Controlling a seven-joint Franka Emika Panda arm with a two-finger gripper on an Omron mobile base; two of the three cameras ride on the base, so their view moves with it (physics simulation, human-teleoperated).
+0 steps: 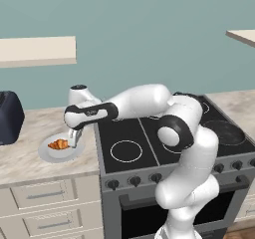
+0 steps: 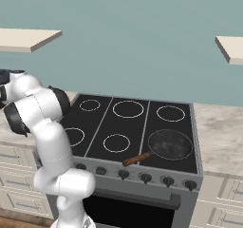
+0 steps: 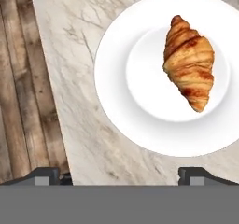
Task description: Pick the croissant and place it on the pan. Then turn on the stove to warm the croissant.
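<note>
Flaky croissant point(image 3: 189, 62) on smooth white plate point(image 3: 116, 101), veined marble counter point(image 3: 70, 55).

glossy white arm point(image 1: 144, 101), black joints point(image 1: 175, 131)

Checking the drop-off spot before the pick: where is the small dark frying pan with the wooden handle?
In the right base view the dark round frying pan sits on the black-topped stove's front right burner, handle pointing toward the front knobs.

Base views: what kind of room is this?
A rendered home kitchen, most likely: a stove with burner rings and front knobs, a pan on it, marble-look counter over drawers, and a croissant on a plate.
</note>
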